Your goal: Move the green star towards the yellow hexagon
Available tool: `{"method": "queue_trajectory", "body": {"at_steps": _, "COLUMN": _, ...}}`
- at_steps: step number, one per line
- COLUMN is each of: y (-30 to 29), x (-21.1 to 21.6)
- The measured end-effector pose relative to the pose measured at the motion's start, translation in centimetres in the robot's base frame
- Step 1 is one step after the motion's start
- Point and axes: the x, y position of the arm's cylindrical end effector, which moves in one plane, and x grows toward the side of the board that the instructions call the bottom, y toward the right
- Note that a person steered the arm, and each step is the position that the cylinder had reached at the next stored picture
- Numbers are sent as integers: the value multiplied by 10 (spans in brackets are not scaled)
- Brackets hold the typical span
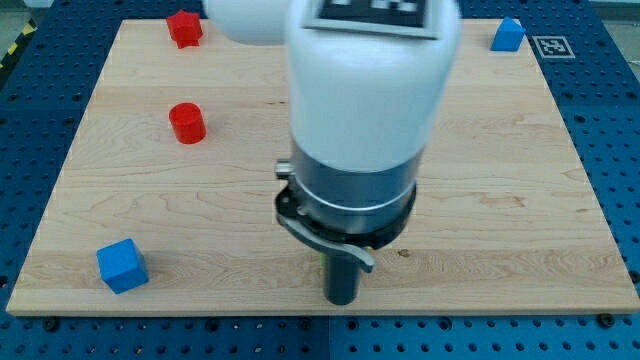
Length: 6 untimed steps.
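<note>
Pale wooden board (500, 150), smooth matt grain

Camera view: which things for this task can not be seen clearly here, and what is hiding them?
- Green star: only a small green sliver shows beside the rod; the arm's body covers the rest, so its shape is unreadable.
- Yellow hexagon: not visible anywhere; possibly behind the arm.
- My tip: the rod's end shows near the view's bottom; contact with the green block cannot be judged.

My arm (365, 110) fills the view's centre, its white housing hanging from the top edge over a dark collar. Below it the rod points straight down, my tip (343, 300) near the bottom edge.
</note>
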Motion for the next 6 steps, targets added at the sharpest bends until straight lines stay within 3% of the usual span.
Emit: {"method": "queue_trajectory", "body": {"at_steps": 6, "y": 20, "x": -114}}
